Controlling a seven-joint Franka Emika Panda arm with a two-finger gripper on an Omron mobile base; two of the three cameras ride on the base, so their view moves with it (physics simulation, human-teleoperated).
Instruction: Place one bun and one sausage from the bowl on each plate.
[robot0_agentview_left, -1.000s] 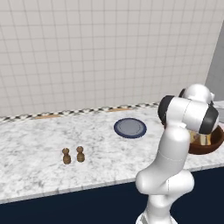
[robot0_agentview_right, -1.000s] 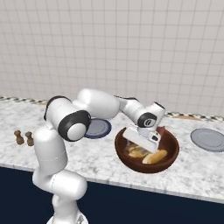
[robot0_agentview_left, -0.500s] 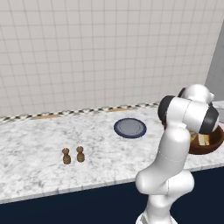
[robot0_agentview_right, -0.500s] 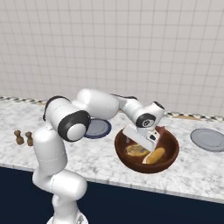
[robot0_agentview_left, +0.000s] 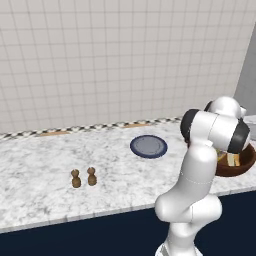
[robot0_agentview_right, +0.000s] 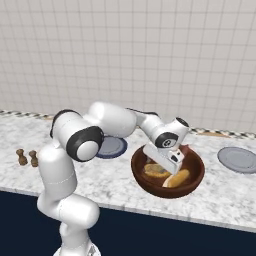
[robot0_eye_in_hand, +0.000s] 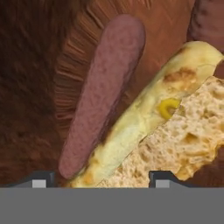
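Wooden bowl (robot0_agentview_right: 192, 182) holds the gripper (robot0_eye_in_hand: 99, 179), jaws apart either side of a bun (robot0_eye_in_hand: 173, 131) (not gripped that I can tell), placed for a pick. Sausage (robot0_eye_in_hand: 103, 87) lies beside it; both plates (robot0_agentview_right: 239, 160) are bare.

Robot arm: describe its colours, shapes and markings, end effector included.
The arm is made of glossy white rounded segments with dark grey to black joint rings and caps. The end effector has a boxy white body; its two small fingertips are dark grey. No cables or markings show.
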